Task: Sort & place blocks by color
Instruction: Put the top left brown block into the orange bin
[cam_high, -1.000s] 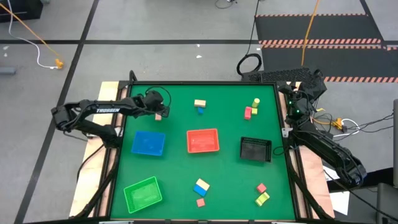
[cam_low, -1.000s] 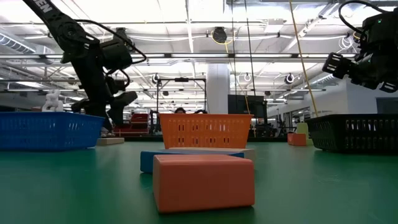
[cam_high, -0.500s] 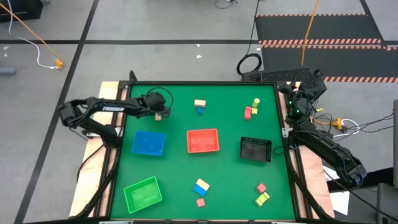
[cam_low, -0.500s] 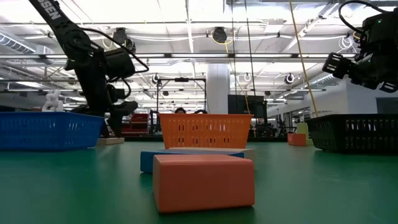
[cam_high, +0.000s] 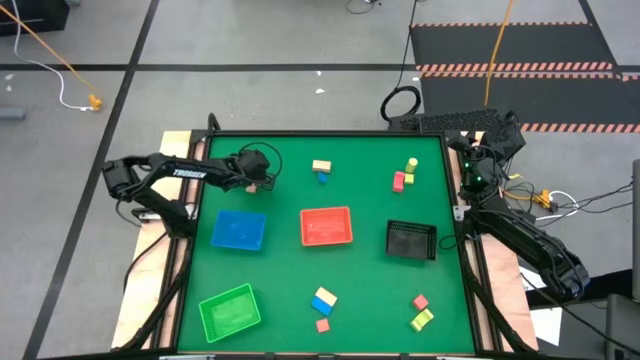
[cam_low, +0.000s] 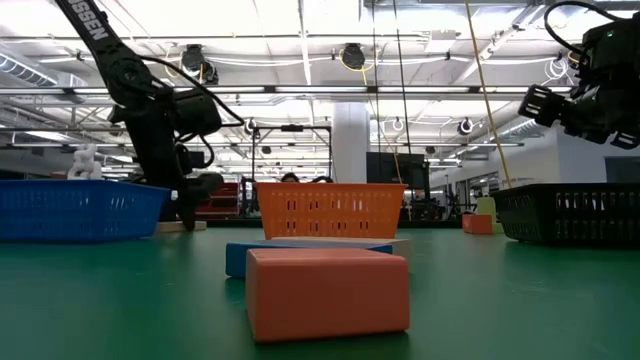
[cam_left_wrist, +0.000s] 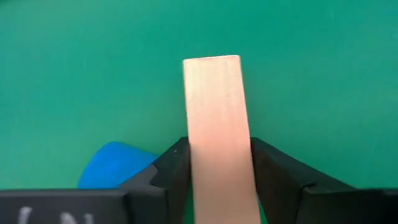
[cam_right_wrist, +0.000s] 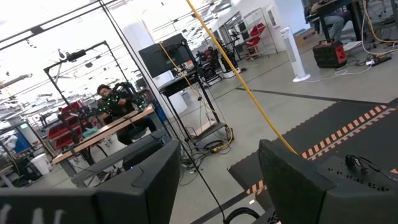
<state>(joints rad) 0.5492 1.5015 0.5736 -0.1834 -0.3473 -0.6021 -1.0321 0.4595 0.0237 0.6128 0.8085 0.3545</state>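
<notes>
A pale tan bar (cam_left_wrist: 213, 106) lies flat on the green table near its far left, and my left gripper (cam_left_wrist: 214, 149) (cam_high: 262, 180) stands over it, pointing down, shut on it. Other small blocks lie apart on the table: a tan one (cam_high: 321, 166) with a blue one (cam_high: 322, 178), a yellow-green (cam_high: 411, 163) and a pink (cam_high: 400, 181), and near the front a tan-and-blue pair (cam_high: 323, 299), reds (cam_high: 322, 325) (cam_high: 420, 301) and a yellow-green (cam_high: 422, 319). My right gripper (cam_right_wrist: 219, 180) waits open at the far right edge (cam_high: 480, 160). My left gripper pinches the tan bar between its two fingers (cam_left_wrist: 171, 168), one on each long side, at the bar's near part (cam_left_wrist: 205, 155). The fingers come from above, pointing down, across the bar's width. The bar lies flat on the table, its other end (cam_left_wrist: 211, 65) jutting out past the fingertips.
Four square trays stand on the table: blue (cam_high: 238, 230) just in front of the left gripper, red (cam_high: 326, 226) in the middle, black (cam_high: 411, 240) to the right, green (cam_high: 229, 310) at the near left. A blue rounded shape (cam_left_wrist: 115, 165) shows beside one left finger.
My left gripper has moved down and slightly toward the table's right, coming down over the tan bar. The bar has stayed where it lay. The right arm has kept still.
</notes>
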